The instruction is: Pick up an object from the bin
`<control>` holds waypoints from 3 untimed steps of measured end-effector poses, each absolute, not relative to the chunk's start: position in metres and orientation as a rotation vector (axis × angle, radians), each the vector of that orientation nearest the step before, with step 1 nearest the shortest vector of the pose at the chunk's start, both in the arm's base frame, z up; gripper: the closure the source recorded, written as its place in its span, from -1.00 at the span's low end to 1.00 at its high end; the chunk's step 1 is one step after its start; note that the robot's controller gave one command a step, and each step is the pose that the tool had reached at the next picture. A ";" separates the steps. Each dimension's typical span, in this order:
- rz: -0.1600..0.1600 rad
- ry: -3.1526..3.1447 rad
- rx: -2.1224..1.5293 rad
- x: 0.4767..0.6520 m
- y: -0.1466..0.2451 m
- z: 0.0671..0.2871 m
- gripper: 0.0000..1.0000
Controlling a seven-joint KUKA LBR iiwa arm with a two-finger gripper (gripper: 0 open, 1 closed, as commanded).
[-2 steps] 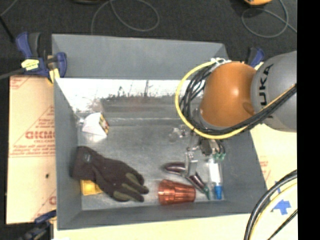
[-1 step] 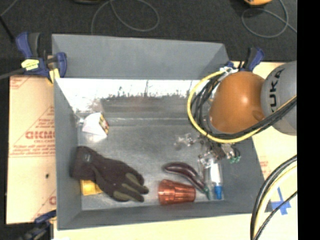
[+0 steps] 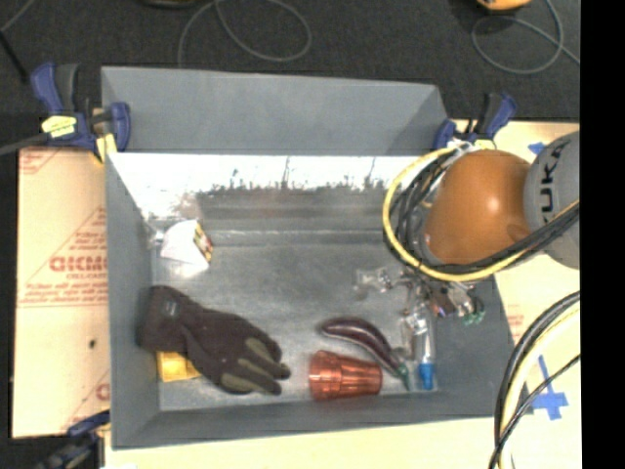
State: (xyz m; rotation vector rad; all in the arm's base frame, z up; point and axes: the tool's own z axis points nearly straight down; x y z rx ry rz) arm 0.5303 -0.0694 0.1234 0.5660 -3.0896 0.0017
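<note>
Although the gripper (image 3: 420,345) hangs low inside the bin (image 3: 293,115), at about 4 o'clock on its floor, no item can be seen in its grasp. Whether it is released or clenched cannot be told from this angle.

Items nearest to it:
- a small blue-ended piece (image 3: 426,374), just beside it at 6 o'clock;
- a dark purple curved pod with a green stem (image 3: 356,335), close by at 9 o'clock;
- a copper-coloured cup (image 3: 344,375) lying on its side, just beyond the pod at 8 o'clock.

Well apart at the bin's 8 o'clock lies a dark glove (image 3: 210,340) across a yellow item (image 3: 174,366); a white crumpled packet (image 3: 186,242) sits at 10 o'clock.

Assessment: the approach appears made, while the grasp is unconfirmed and the lift is not yet done. All items rest on the floor.
</note>
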 end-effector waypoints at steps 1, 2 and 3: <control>0.003 -3.085 0.626 0.519 -0.061 0.112 -1.00; 0.001 -2.984 0.992 0.532 -0.048 0.070 1.00; 0.000 -2.984 0.991 0.532 -0.048 0.070 1.00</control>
